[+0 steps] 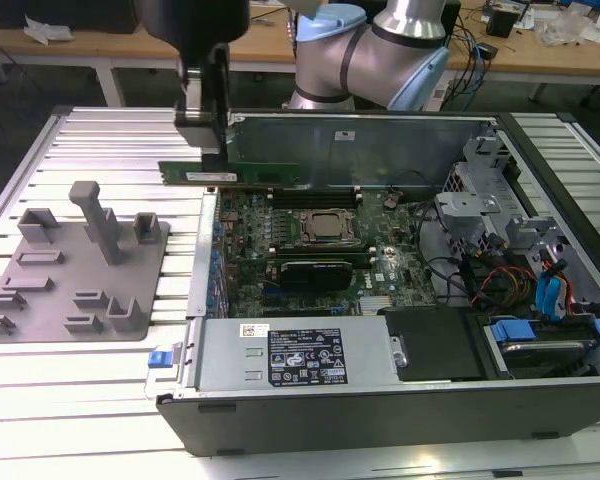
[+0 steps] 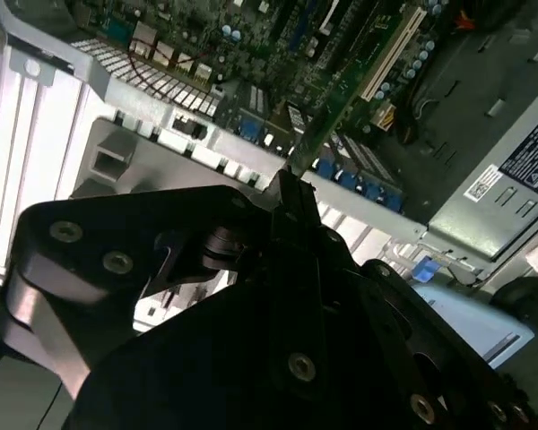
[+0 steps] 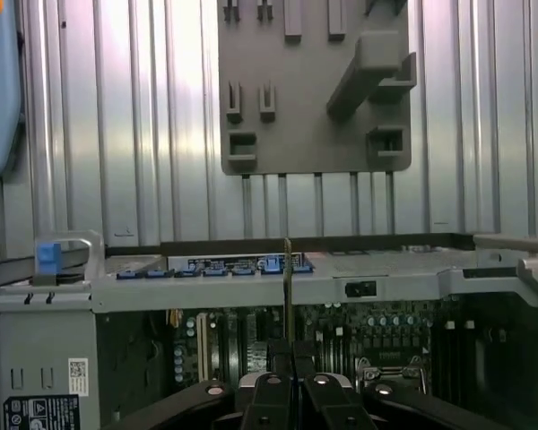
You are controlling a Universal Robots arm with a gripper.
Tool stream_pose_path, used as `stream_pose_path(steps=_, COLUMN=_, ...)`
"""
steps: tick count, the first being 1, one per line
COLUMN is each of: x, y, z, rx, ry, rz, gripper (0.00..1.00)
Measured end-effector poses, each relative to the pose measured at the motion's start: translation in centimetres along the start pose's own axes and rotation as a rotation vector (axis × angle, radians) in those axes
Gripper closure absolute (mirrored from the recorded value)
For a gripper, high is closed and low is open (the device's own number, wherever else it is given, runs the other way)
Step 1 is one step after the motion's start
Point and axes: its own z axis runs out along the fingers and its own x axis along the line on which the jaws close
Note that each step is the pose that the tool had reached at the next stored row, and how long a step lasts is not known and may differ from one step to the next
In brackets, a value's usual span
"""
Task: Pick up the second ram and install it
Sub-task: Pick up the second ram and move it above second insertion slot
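Note:
The second ram (image 1: 248, 174) is a long green strip held level in the air, over the open computer case's wall on the exterior view's left. My gripper (image 1: 217, 152) hangs down from above and is shut on the strip near its middle. In the first wrist view the ram (image 3: 288, 287) shows edge-on as a thin line rising from between the black fingers (image 3: 271, 387). In the second wrist view the ram (image 2: 330, 112) runs out from the gripper (image 2: 288, 182) above the motherboard (image 2: 251, 36). Below and to the exterior view's right lie the dark memory slots (image 1: 300, 197) beside the processor socket (image 1: 328, 228).
The open case (image 1: 380, 410) holds the motherboard, a black ribbed card (image 1: 320, 272), a power supply (image 1: 290, 352) and drive bays with blue tabs (image 1: 555, 300). A grey fixture plate (image 1: 75, 265) with upright blocks lies on the ribbed metal table (image 1: 100, 140) to the exterior view's left.

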Motion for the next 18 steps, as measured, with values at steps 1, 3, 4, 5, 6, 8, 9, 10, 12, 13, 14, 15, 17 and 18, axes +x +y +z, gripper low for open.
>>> stream_pose_path(steps=1, x=-0.02, y=-0.58, z=0.08, rx=0.0000, ry=0.0000, rz=0.001, gripper=0.91)
stream_pose_path(steps=3, x=-0.07, y=-1.90, z=0.26, rx=-0.0001, ry=0.0000, rz=0.003, gripper=0.91)
stream_pose_path(steps=4, x=-0.09, y=-2.38, z=0.32, rx=-0.0001, ry=0.0000, rz=0.003, gripper=0.91)
stream_pose_path(steps=5, x=-0.13, y=-3.24, z=0.43, rx=0.0000, ry=-0.0001, rz=0.004, gripper=0.91)
stream_pose_path(steps=6, x=-0.18, y=-4.27, z=0.55, rx=-0.0001, ry=0.0000, rz=0.005, gripper=0.91)
stream_pose_path(steps=8, x=-0.30, y=-5.30, z=0.69, rx=-0.0001, ry=0.0000, rz=0.005, gripper=0.91)
stream_pose_path(steps=9, x=-0.34, y=-5.65, z=0.74, rx=-0.0001, ry=0.0000, rz=0.005, gripper=0.91)
stream_pose_path(steps=10, x=-0.49, y=-6.47, z=0.92, rx=-0.0001, ry=0.0000, rz=0.006, gripper=0.91)
stream_pose_path(steps=12, x=-0.76, y=-7.42, z=1.22, rx=-0.0002, ry=0.0001, rz=0.006, gripper=0.91)
stream_pose_path(steps=13, x=-0.85, y=-7.79, z=1.36, rx=-0.0001, ry=0.0000, rz=0.006, gripper=0.91)
stream_pose_path(steps=14, x=-0.93, y=-8.10, z=1.49, rx=-0.0001, ry=0.0000, rz=0.006, gripper=0.91)
stream_pose_path(steps=15, x=-1.01, y=-8.34, z=1.60, rx=-0.0001, ry=0.0000, rz=0.006, gripper=0.91)
stream_pose_path(steps=17, x=-1.48, y=-9.44, z=2.29, rx=-0.0001, ry=0.0000, rz=0.006, gripper=0.91)
stream_pose_path(steps=18, x=-1.61, y=-9.70, z=2.51, rx=-0.0001, ry=0.0000, rz=0.006, gripper=0.91)
